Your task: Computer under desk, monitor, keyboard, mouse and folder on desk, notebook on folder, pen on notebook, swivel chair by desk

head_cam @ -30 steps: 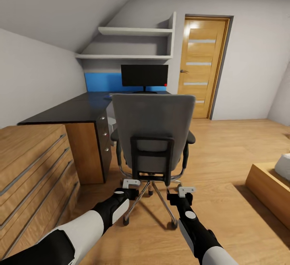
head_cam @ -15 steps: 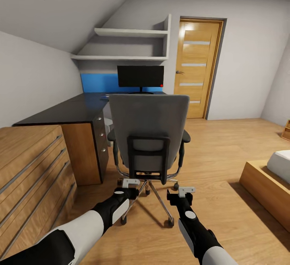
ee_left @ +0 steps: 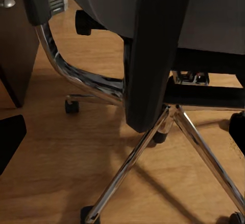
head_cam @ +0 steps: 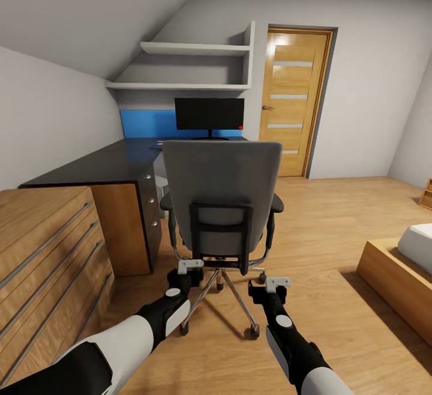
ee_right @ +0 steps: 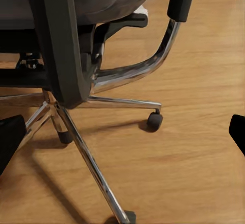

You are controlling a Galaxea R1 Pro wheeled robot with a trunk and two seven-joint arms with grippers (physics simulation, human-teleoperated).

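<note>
Wooden floor (head_cam: 336,215) carries the grey-backed swivel chair (head_cam: 221,194); both hands are open.

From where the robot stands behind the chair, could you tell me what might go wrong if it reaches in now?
1. The chair rests on casters, so a push from either gripper could roll it away or swivel it.
2. The chair's tall back hides its seat in the head view, so anything lying there can't be judged from here.
3. The left gripper sits close to the chrome frame and could snag.
</note>
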